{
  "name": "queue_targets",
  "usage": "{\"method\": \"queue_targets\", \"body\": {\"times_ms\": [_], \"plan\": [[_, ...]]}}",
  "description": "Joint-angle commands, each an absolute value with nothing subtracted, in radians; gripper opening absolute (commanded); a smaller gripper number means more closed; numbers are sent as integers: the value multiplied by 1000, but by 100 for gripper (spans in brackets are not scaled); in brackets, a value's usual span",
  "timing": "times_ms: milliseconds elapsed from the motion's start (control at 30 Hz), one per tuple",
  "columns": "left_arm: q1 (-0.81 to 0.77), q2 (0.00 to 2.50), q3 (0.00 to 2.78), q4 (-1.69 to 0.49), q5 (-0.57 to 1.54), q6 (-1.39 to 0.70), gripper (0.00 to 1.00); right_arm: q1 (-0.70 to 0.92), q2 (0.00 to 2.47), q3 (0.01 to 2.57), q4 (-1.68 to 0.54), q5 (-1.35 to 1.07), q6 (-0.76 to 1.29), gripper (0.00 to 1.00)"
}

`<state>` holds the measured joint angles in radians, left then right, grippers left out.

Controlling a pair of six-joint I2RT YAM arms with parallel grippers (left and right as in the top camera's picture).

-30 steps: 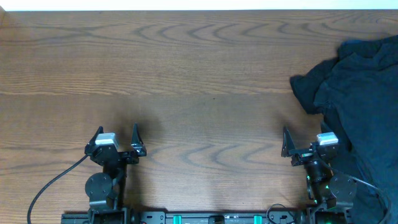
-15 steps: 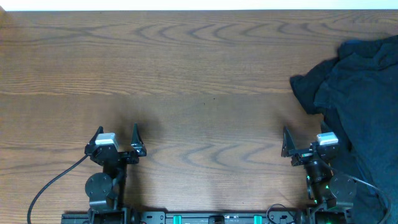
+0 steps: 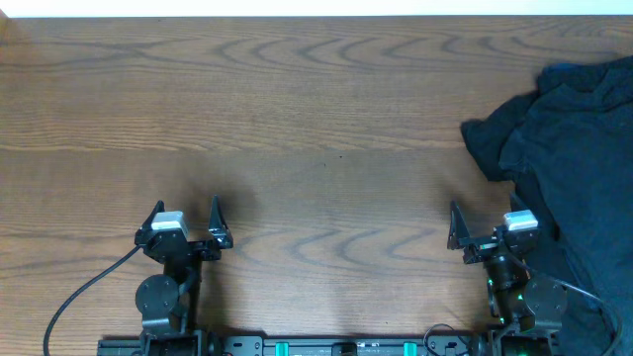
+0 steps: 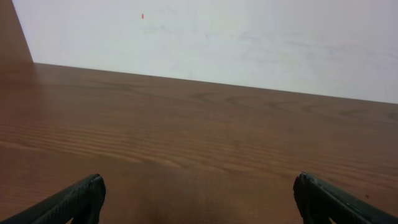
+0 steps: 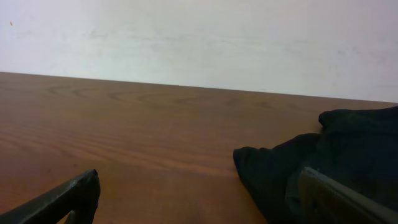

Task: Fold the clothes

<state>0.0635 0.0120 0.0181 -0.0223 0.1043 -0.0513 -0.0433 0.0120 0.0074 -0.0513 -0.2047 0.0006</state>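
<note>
The clothes lay in a crumpled dark heap at the right edge of the table, running from the far right area down to the near right corner. A loose fold projected leftward from the heap toward the table's middle. No part of the heap was spread flat or folded.

The right gripper sat near the front edge, just beside the heap's left border. Its jaws stood wide and held nothing. In the right wrist view the clothes lay ahead and to the right of the right gripper, and the right fingertip overlapped the cloth in the picture. Whether it touched the cloth could not be told.

The left gripper sat near the front edge on the left, well apart from the clothes. Its jaws also stood wide and held nothing. The left wrist view showed bare wood ahead of the left gripper, ending at a white wall.

A black cable curved from the left gripper toward the front edge.
</note>
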Motion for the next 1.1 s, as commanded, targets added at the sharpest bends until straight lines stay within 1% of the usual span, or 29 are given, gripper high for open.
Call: {"method": "queue_targets", "body": {"times_ms": [0,300,600,700,833,967,1067], "plan": [[59,6,4,-59,112,-39,98,-38,11,6,-56,-198,19,99],[59,6,4,-59,112,-39,98,-38,11,6,-57,-199,23,99],[59,6,4,-59,112,-39,98,-38,24,6,-50,-198,204,99],[59,6,4,-59,112,-39,98,-38,30,16,-65,-199,233,99],[59,6,4,-59,112,-39,98,-38,40,109,-142,-199,233,99],[59,6,4,-59,112,-39,98,-38,90,271,-224,-194,232,99],[59,6,4,-59,112,-39,98,-38,173,419,-291,-166,233,99]]}}
